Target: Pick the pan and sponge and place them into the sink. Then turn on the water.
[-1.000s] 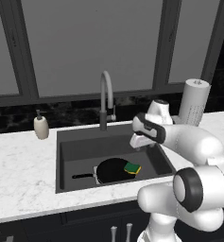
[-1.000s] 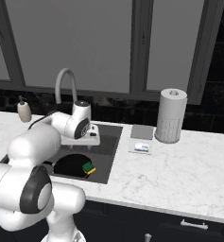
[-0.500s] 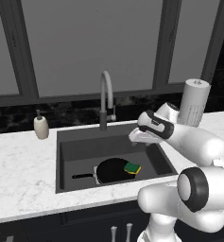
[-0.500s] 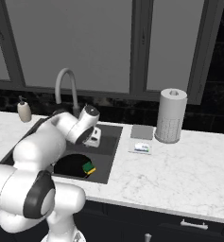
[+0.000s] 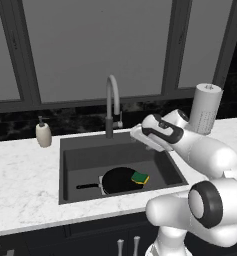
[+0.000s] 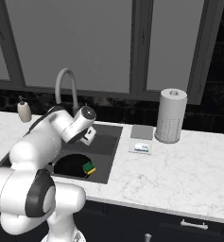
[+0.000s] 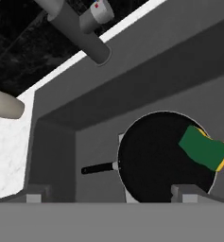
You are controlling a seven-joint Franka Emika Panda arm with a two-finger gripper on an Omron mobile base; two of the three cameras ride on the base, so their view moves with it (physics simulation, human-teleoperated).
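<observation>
So the pan (image 5: 119,180) is sitting in the bottom of the sink (image 5: 80,155), a bit toward the front, handle sticking out away from the faucet's side toward the soap bottle (image 5: 43,135) end. The sponge (image 5: 140,177) is lying on the pan's rim, green side up in the hand view. Both placements look done to me, so what's left is the water, and no stream is coming out of the faucet (image 5: 112,102) yet.

The gripper (image 5: 138,134) hangs over the back right part of the sink, just beside the faucet base and lower than its arch. In the hand view its two tips sit wide apart with nothing between them, so it's open and empty.

For the step in hand: the small lever with the red mark (image 7: 100,10) sits on the side of the faucet post, up and to the left in the hand view. I'd come at it from the side, with one finger pad flat against the lever, and push gently rather than try to pinch it. Watch the spout overhead, the wrist is close to it. Also keep clear of the sink wall on the way.
</observation>
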